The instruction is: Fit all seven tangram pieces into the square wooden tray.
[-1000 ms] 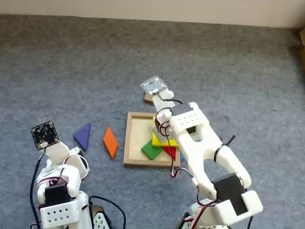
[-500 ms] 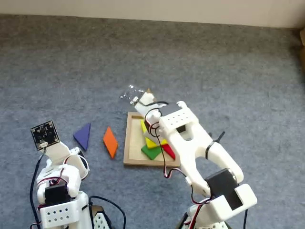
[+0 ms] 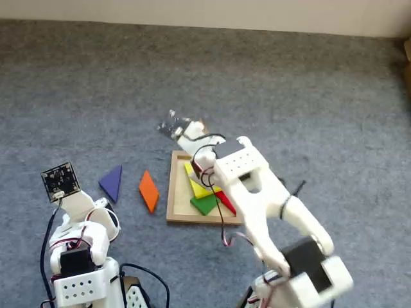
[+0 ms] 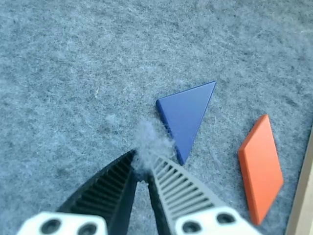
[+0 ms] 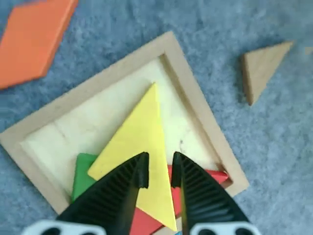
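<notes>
The square wooden tray [image 3: 172, 192] [image 5: 190, 93] lies mid-table. In it a yellow triangle [image 3: 202, 187] [image 5: 142, 137] is tilted over a green piece [image 3: 204, 204] [image 5: 83, 171] and a red piece [image 3: 226, 202] [image 5: 215, 177]. My right gripper [image 3: 198, 165] [image 5: 159, 156] holds the yellow triangle between its part-shut jaws. A blue triangle [image 3: 112, 183] [image 4: 188, 115] and an orange parallelogram [image 3: 148, 190] [image 4: 260, 169] lie left of the tray. My left gripper [image 3: 103, 204] [image 4: 143, 175] is shut, its tips just short of the blue triangle's point.
A plain wooden triangle [image 5: 259, 66] [image 3: 200, 123] lies on the grey carpet just beyond the tray's far edge, partly behind the right arm. The tray's rim [image 4: 305, 196] sits close beside the orange piece. Open carpet stretches all around.
The right arm has swung left over the tray, and the yellow triangle has shifted left with it. The left arm has stayed still.
</notes>
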You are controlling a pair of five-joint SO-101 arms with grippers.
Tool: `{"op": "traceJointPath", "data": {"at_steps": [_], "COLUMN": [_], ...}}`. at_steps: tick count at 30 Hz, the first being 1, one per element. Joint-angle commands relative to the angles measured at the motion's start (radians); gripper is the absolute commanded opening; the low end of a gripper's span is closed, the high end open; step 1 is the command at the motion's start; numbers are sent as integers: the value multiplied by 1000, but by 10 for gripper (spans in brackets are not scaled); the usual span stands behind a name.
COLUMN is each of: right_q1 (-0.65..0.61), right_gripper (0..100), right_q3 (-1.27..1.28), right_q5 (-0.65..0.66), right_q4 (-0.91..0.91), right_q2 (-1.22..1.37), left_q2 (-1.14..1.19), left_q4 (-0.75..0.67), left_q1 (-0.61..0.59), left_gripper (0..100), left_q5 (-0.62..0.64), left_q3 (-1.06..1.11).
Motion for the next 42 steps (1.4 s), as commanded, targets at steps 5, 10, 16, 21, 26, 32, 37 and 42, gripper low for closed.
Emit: {"op": "traceJointPath", "data": {"at_steps": [5,10,16,21,26,32,37,42], "right_q1": [15,15,28,67,93,91,91,91], "right_gripper": [87,87,87,87,87,87,87,87], "right_q3": [85,85,-5,-67,-82,-76,-71,-71], "right_q5": [-187,-238,-239,-238,-235,-235,-239,-239], "right_q4": [68,157,173,173,165,33,-53,-51], "right_q2": [-196,-117,39,124,127,130,131,131], "left_q2": [-24,-24,-24,-24,-24,-24,-24,-24], "left_q4": [-8,-8,-8,-8,-8,-8,-8,-8], "left_q1": [-13,-13,-13,-13,-13,-13,-13,-13], "left_gripper": [6,6,6,6,6,6,6,6], "left_q5": [8,8,8,8,8,8,8,8], "left_q3": [21,21,21,21,21,21,21,21]}}
